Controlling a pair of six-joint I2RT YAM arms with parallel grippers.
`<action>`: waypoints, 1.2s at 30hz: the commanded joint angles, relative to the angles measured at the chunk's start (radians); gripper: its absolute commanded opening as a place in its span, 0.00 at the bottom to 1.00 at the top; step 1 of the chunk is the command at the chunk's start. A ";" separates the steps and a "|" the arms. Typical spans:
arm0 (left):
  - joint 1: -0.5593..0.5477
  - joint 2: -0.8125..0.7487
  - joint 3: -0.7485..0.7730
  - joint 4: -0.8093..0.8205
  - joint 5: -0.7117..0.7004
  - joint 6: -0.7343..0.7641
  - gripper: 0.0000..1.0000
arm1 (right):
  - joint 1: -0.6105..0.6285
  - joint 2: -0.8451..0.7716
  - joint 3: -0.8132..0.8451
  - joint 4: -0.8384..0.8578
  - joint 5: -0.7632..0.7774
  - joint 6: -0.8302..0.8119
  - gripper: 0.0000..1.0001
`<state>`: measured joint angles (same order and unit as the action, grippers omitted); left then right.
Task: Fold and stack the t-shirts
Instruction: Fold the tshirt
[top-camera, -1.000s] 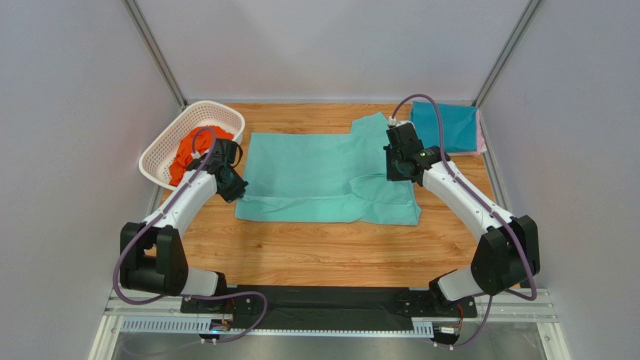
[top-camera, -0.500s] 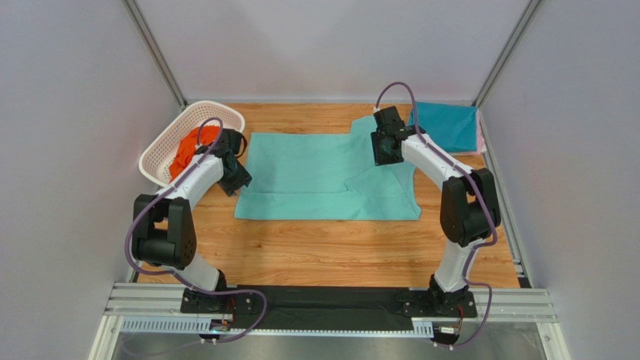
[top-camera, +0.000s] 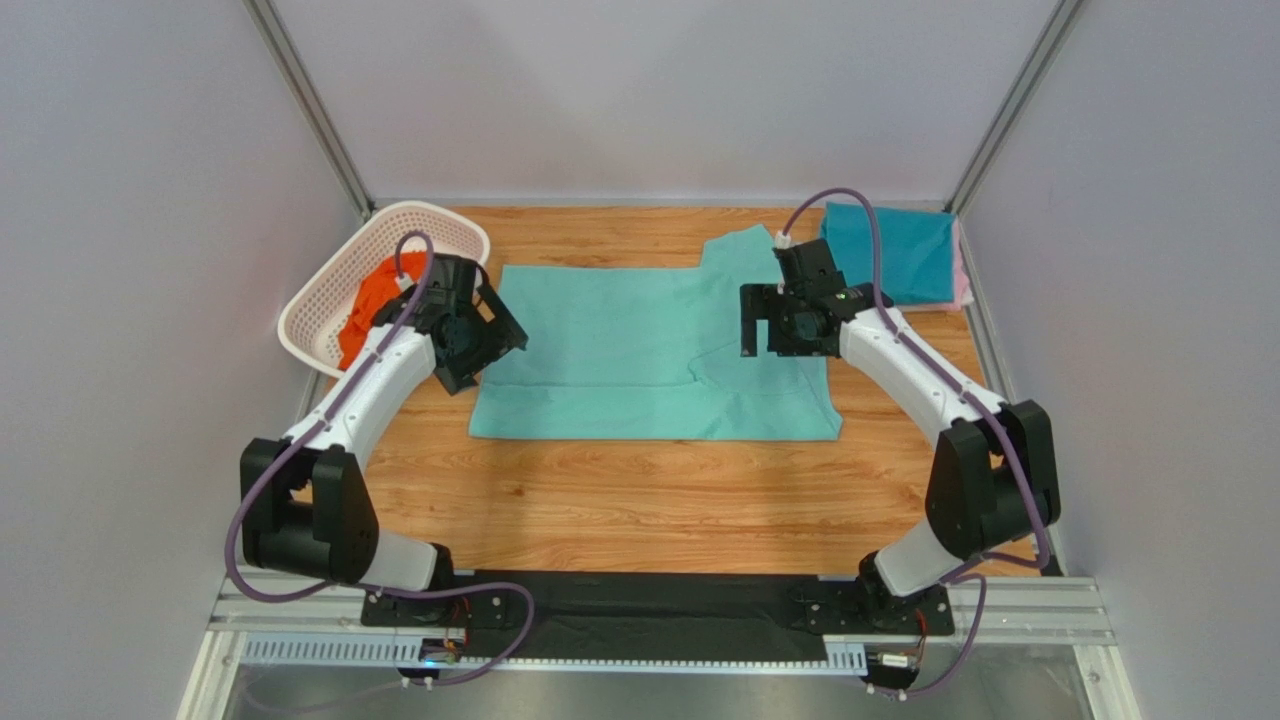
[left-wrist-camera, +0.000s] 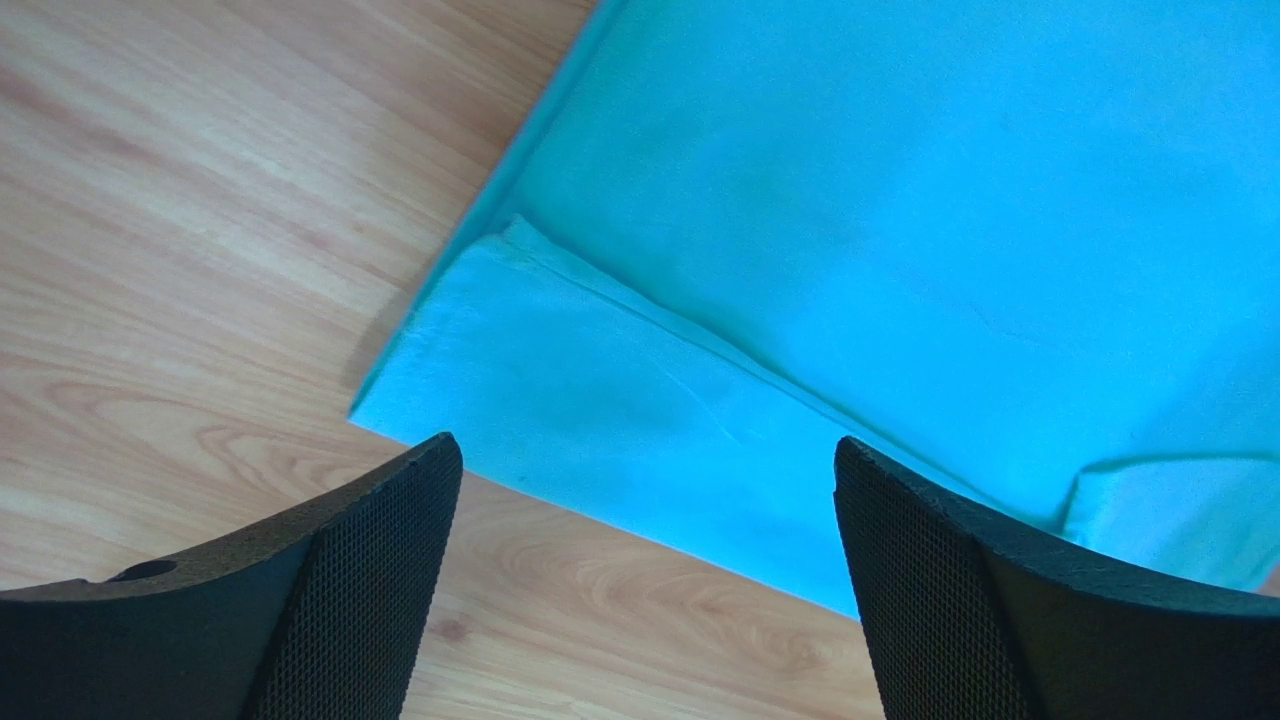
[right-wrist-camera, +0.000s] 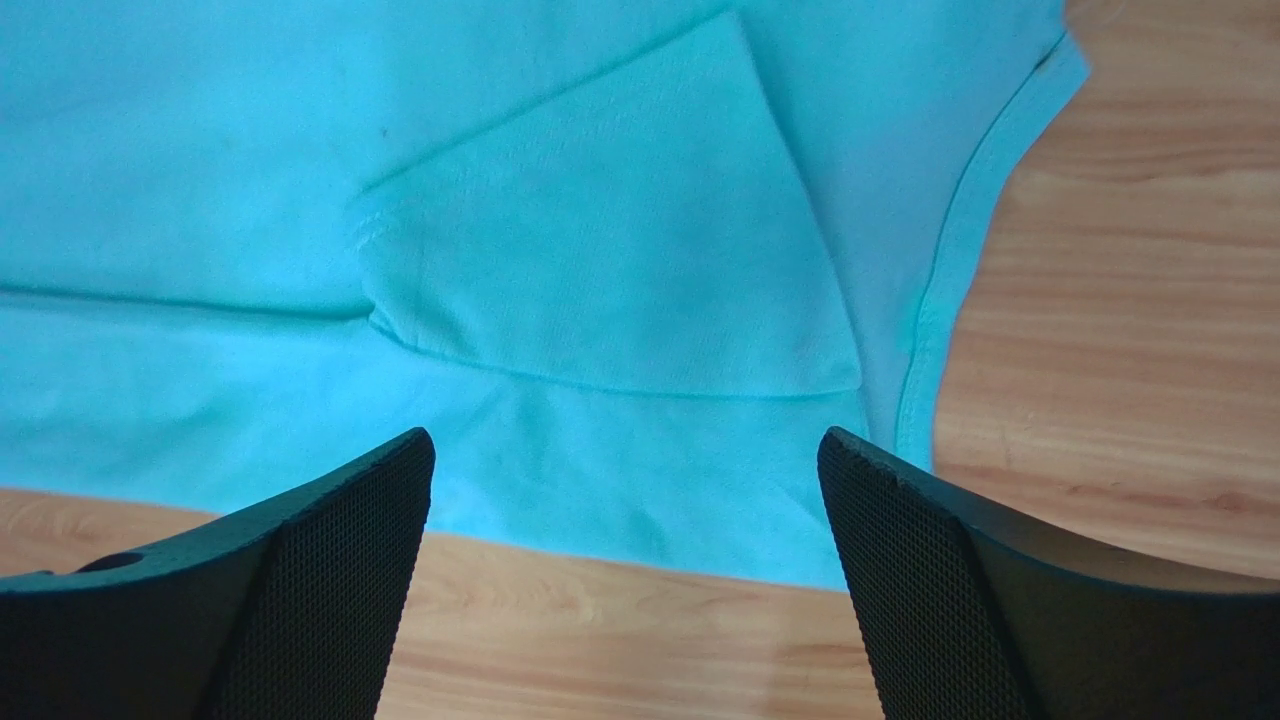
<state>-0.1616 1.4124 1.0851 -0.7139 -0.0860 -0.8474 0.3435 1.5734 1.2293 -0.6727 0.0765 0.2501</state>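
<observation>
A mint-green t-shirt (top-camera: 646, 353) lies flat mid-table, its near strip (left-wrist-camera: 631, 405) folded over and one sleeve (right-wrist-camera: 601, 270) folded inward. My left gripper (top-camera: 490, 339) hovers open over the shirt's left edge, nothing between its fingers (left-wrist-camera: 361, 570). My right gripper (top-camera: 774, 323) hovers open over the sleeve fold near the collar, also holding nothing. In the wrist views both grippers (left-wrist-camera: 646, 600) (right-wrist-camera: 624, 585) frame cloth edge and bare wood. A folded teal t-shirt (top-camera: 894, 252) rests on a pink one (top-camera: 963, 282) at the far right. An orange t-shirt (top-camera: 376, 312) sits in the basket.
The white perforated basket (top-camera: 436, 218) stands tilted at the far left corner, close behind my left arm. Grey walls and metal posts close in the table on three sides. Bare wooden tabletop (top-camera: 646, 503) stretches between the shirt and the arm bases.
Both grippers went from shut to open and let go of the mint-green shirt. The left gripper rose toward the far side; the right swung far, then back. The folds now lie flat.
</observation>
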 joint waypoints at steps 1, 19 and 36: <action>-0.016 0.034 -0.007 0.067 0.129 0.053 1.00 | 0.002 -0.044 -0.082 0.064 -0.098 0.060 1.00; -0.026 0.275 -0.010 0.105 0.203 0.077 1.00 | 0.002 0.069 -0.154 0.128 -0.078 0.089 1.00; -0.026 0.248 -0.174 0.108 0.227 0.099 1.00 | 0.002 0.033 -0.361 0.176 -0.044 0.170 1.00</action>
<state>-0.1829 1.6730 0.9916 -0.5800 0.1322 -0.7574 0.3447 1.6325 0.9325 -0.4713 0.0223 0.3744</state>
